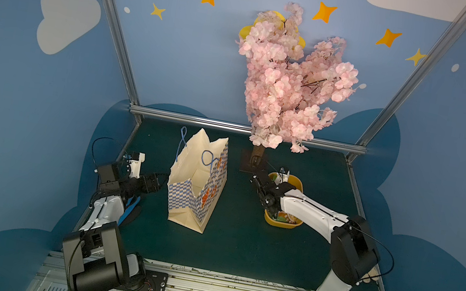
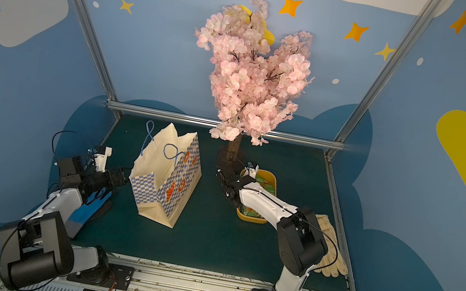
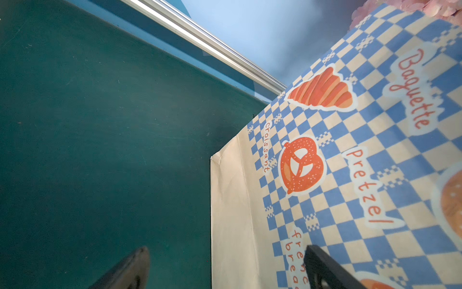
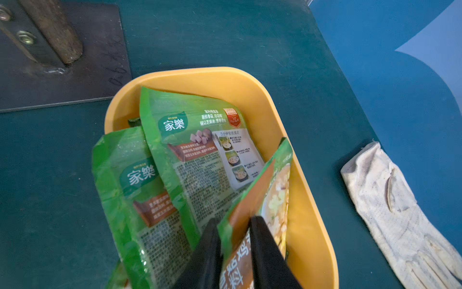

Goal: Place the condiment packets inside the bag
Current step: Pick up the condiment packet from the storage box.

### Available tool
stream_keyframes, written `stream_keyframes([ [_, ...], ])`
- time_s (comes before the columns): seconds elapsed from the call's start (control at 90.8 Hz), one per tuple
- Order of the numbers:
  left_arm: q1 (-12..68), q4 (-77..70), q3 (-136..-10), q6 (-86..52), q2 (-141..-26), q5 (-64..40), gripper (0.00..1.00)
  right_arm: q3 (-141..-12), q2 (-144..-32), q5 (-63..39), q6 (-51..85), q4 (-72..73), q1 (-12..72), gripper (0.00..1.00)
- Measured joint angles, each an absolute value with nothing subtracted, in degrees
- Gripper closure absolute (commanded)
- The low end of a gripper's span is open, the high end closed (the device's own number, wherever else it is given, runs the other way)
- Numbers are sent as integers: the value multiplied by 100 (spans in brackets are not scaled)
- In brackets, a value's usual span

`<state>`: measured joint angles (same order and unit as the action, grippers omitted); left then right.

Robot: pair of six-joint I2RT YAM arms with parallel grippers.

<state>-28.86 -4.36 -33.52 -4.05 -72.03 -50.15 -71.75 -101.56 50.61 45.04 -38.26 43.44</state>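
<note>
Now right claw (image 4: 235, 221) pinches condiment packet (image 4: 262, 190) — standing edgewise.

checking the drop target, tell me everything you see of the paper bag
The paper bag stands upright on the green table, mouth open, rim crumpled. It has blue-and-cream checks with orange croissant and pretzel pictures outside, plain cream inside and at the base, and thin blue cord handles. Nothing shows inside. The open left gripper sits right at its side; contact unclear.

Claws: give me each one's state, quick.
Left claw: open, holding nothing.
Right claw: closed on a packet in the tub.
</note>
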Motion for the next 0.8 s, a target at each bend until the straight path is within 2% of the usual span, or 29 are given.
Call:
stream_keyframes([
  [0.099, -2888, -436, -3352, -405, -7201, -5015, 0, -7085, -10060, 5054, 4491, -3817, 4338, 100],
  [0.43, -2888, -436, -3352, -405, -7201, -5015, 0, -6930, -8858, 5048, 4010, -4012, 4569, 100],
  [0.804, -2899, -436, -3352, -405, -7201, -5015, 0, -6919, -6775, 5428, 3100, -3612, 6366, 100],
])
